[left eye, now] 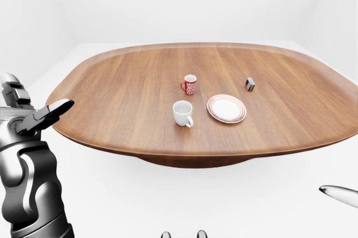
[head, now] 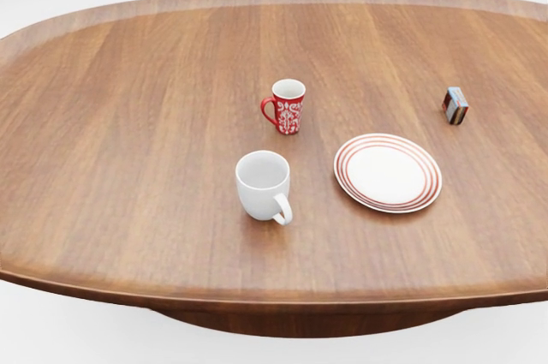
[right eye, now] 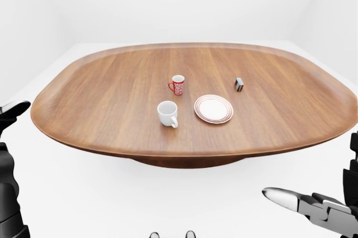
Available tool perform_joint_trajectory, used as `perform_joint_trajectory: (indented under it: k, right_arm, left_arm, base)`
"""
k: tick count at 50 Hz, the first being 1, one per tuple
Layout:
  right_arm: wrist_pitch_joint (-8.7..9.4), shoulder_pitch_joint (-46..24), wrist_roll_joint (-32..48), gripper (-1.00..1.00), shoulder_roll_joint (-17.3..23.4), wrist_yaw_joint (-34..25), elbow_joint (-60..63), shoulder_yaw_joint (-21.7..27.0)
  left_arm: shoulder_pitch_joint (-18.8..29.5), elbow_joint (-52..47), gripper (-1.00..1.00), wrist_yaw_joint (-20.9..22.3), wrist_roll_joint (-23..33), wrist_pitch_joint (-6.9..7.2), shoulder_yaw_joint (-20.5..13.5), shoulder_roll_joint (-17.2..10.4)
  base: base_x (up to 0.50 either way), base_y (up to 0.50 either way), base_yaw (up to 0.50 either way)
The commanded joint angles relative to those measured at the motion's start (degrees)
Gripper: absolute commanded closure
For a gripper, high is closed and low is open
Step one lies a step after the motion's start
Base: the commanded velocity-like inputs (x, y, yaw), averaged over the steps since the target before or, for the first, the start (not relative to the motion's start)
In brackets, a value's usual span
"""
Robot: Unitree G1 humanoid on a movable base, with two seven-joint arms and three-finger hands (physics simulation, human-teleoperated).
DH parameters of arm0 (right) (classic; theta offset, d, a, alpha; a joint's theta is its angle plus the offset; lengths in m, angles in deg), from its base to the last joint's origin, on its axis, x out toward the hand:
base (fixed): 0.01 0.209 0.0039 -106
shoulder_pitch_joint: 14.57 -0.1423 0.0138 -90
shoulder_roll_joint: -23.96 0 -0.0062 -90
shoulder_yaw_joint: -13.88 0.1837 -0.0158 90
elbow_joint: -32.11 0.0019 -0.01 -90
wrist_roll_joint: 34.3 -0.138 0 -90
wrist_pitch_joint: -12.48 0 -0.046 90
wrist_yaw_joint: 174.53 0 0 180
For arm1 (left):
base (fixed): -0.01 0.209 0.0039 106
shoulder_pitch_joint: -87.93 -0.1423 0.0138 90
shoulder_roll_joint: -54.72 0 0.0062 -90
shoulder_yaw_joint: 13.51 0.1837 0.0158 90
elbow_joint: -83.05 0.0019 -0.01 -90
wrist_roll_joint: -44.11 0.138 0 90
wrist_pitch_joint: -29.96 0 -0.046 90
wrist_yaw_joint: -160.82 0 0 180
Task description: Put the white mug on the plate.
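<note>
The robot's left arm (left eye: pixel 28 187) is showing as a thick, glossy casing in silver-grey metal with black panels curving through it, rounded and bulging along the forearm. The left hand (left eye: pixel 34 116) is looking blocky and grey at the knuckles, with dark joints and a slim tapered black finger (left eye: pixel 56 109). The right hand (right eye: pixel 319 209) is appearing in matching grey segments with black gaps, ending in a smooth, pointed silver fingertip (right eye: pixel 278 196).
</note>
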Motion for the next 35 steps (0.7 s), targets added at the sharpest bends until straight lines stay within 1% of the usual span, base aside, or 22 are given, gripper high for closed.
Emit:
perform_joint_trajectory:
  k: [1, 9, 10, 12, 14, 16, 18, 19, 23, 31, 33, 34, 35]
  right_arm:
    - [0.00, 2.8, -4.0, -1.00, 5.0, 5.4, 0.0, -1.3]
    - [0.00, 2.3, -3.5, -1.00, 4.8, 5.1, 0.0, -1.4]
    - [0.00, 2.4, -1.8, -1.00, 2.8, 3.5, 0.0, -1.9]
    - [0.00, 1.8, -2.5, -1.00, 3.8, 4.2, 0.0, -1.4]
    - [0.00, 1.2, 0.5, -1.00, 0.3, 1.1, 0.0, -2.0]
    - [0.00, 0.1, 1.7, -1.00, -1.3, -0.8, 0.0, -1.3]
    - [0.00, 0.2, -1.1, -1.00, 1.9, 1.8, 0.0, -0.5]
    - [0.00, 0.6, -1.7, -1.00, 2.6, 2.6, 0.0, -0.7]
    - [0.00, 1.6, -2.5, -1.00, 3.6, 4.1, 0.0, -1.4]
    - [0.00, 1.4, -1.6, -1.00, 3.3, 3.7, 0.0, -2.0]
    - [0.00, 1.2, -1.2, -1.00, 2.8, 3.1, 0.0, -1.8]
    - [0.00, -0.4, 3.3, -1.00, -1.4, -0.8, 0.0, -2.8]
    - [0.00, -1.6, 4.5, -1.00, -3.0, -2.9, 0.0, -1.9]
  left_arm:
    - [0.0, 0.4, -1.00, 0.2, 0.2, 0.00, 0.2, 0.1]
    - [0.0, 0.2, -1.00, 0.1, 0.2, 0.00, 0.1, 0.1]
    - [0.0, 0.1, -1.00, 0.1, 0.2, 0.00, 0.2, 0.1]
    - [0.0, 0.1, -1.00, 0.0, 0.2, 0.00, 0.2, 0.1]
    - [0.1, 0.1, -1.00, 0.0, 0.1, 0.00, 0.1, 0.1]
    - [0.0, 0.0, -1.00, -0.1, 0.1, 0.00, 0.2, 0.1]
    - [0.0, -0.1, -1.00, -0.1, 0.1, 0.00, 0.2, 0.1]
    - [0.1, -0.1, -1.00, -0.1, 0.1, 0.00, 0.1, 0.1]
    - [0.1, 0.1, -1.00, -0.1, 0.1, 0.00, 0.1, 0.0]
    - [0.1, 0.8, -1.00, 0.2, 0.3, 0.00, 0.3, 0.2]
    - [0.1, 0.7, -1.00, 0.2, 0.3, 0.00, 0.3, 0.2]
    - [-0.1, 0.6, -1.00, 0.3, 0.7, 0.00, 0.8, 0.5]
    - [-0.1, 0.6, -1.00, 0.3, 0.7, 0.00, 0.8, 0.5]
  base:
    - [0.30, -0.03, 0.00]
    - [0.30, -0.03, 0.00]
    - [0.30, -0.03, 0.00]
    - [0.30, -0.03, 0.00]
    - [0.30, -0.02, 0.00]
    - [0.31, -0.03, 0.00]
    - [0.31, -0.03, 0.00]
    - [0.30, -0.02, 0.00]
    - [0.30, -0.02, 0.00]
    - [0.31, -0.01, 0.00]
    - [0.32, 0.00, 0.00]
    - [0.32, 0.00, 0.00]
    - [0.32, 0.00, 0.00]
